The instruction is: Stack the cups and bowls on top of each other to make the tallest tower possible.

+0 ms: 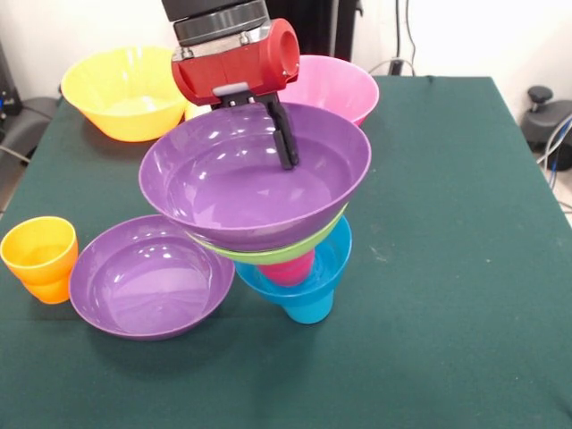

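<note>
one finger reaches down inside a purple bowl (223, 192) sitting atop the tower (299, 268) at the surface's centre, near its 1 o'clock rim; open or closed, i cannot tell.

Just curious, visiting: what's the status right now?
One gripper finger inside top purple bowl, grip unclear. Tower leaning: blue cup, blue bowl, red cup, green bowl. Nothing blocking.

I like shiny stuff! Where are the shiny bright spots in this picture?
Front view: pale glare streaks lie inside the top purple bowl on the tower and in the purple bowl on the table; the orange-yellow bowl glows bright inside; the end effector throws only a faint shadow.
</note>
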